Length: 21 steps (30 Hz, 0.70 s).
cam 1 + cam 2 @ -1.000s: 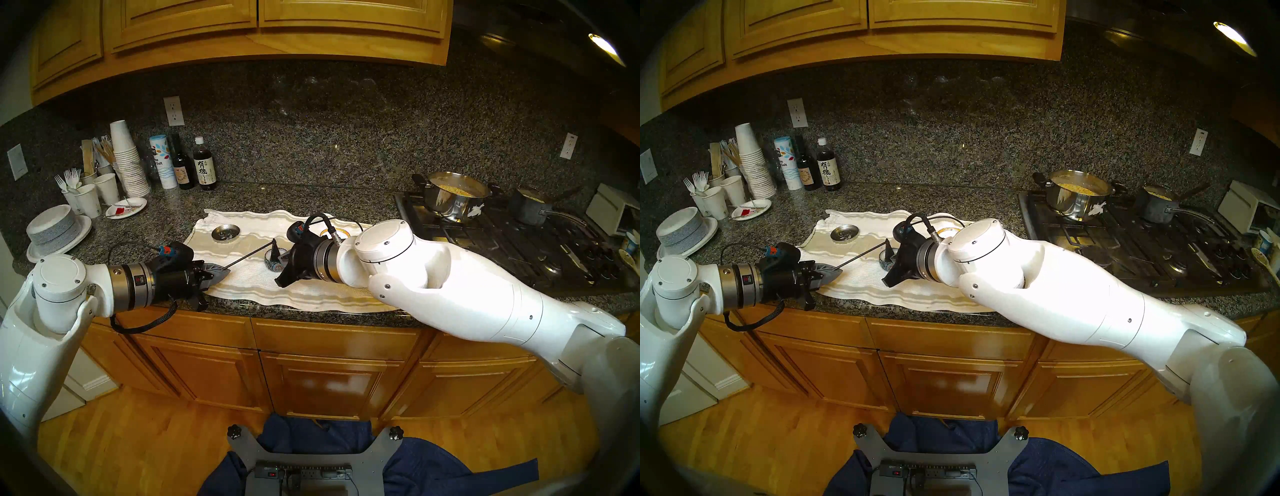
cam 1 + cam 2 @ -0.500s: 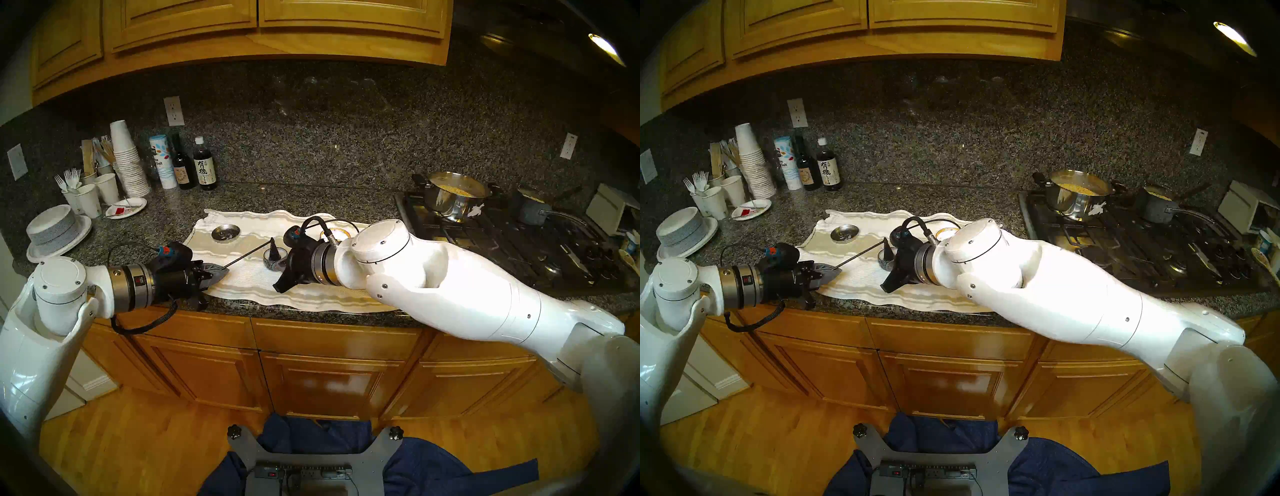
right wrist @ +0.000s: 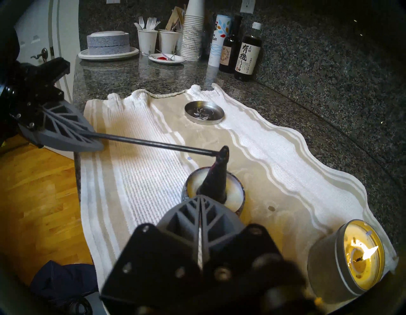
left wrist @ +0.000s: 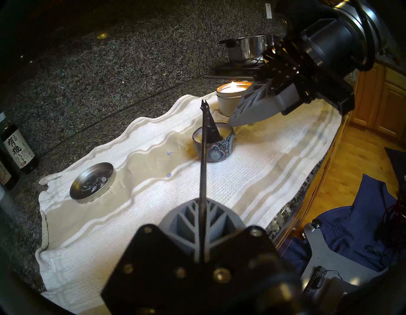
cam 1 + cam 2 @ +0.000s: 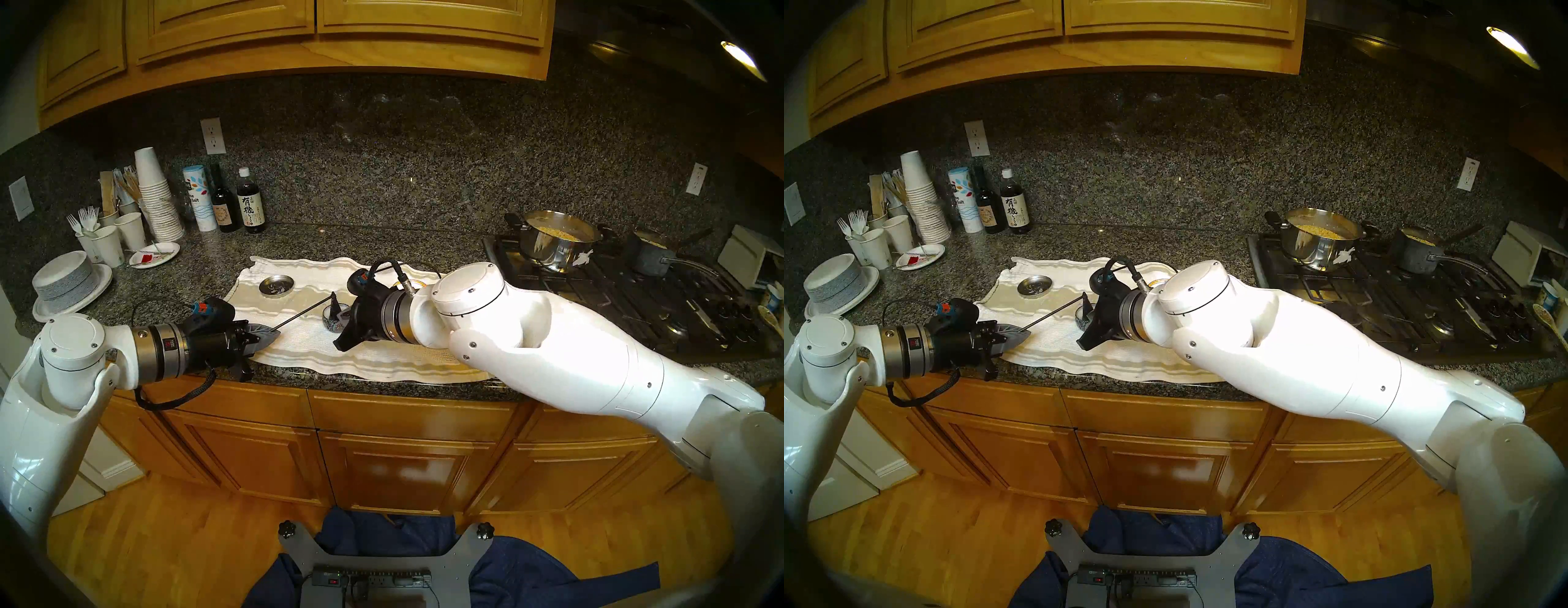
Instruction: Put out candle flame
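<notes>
- Left gripper [image 4: 203,233] clamped on the snuffer [image 4: 204,167] rod: thin, stiff, light, best held at its end
- Right gripper [image 3: 201,211] pressed together, empty, beside the patterned candle [image 3: 236,193]

The snuffer [image 3: 214,183] cone hides the wick of the patterned candle [image 4: 214,145], so flame there cannot be told; in the head views the right gripper [image 5: 345,316] covers part of that tin, and the right arm [image 5: 530,331] hides all but a sliver of the lit candle [image 3: 349,259]; the bottle [image 4: 16,149] is cut by the left wrist view's edge; what lies in the lid [image 4: 92,184] is too small to tell; the rod's held end vanishes between the left gripper's [image 4: 203,222] fingers.
</notes>
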Motion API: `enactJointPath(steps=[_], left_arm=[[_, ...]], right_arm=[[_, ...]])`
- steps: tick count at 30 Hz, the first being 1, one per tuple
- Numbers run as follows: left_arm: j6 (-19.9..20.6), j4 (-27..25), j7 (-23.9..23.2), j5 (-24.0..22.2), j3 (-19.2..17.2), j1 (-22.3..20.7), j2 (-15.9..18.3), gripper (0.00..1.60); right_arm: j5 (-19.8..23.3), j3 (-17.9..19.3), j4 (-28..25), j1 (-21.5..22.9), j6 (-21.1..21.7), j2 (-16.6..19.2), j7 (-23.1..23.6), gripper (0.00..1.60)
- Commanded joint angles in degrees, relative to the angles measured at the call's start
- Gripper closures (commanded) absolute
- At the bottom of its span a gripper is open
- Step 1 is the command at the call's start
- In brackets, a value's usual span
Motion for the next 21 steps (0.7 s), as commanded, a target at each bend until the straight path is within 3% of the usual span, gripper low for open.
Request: enactJointPath(steps=[1,21], left_arm=[[-0.25,-0.71,0.26,-0.45,-1.15,-1.51,0.14,1.6],[-1.0,-0.2,0.18,-0.8,-0.97,-1.77,0.03,1.6]], right_arm=[[-0.07,1.51,0.09,1.58,-0.14,-0.15,-0.32,1.6],[-0.7,-0.5,2.4,2.48,1.68,-1.94,-0.58,1.6]])
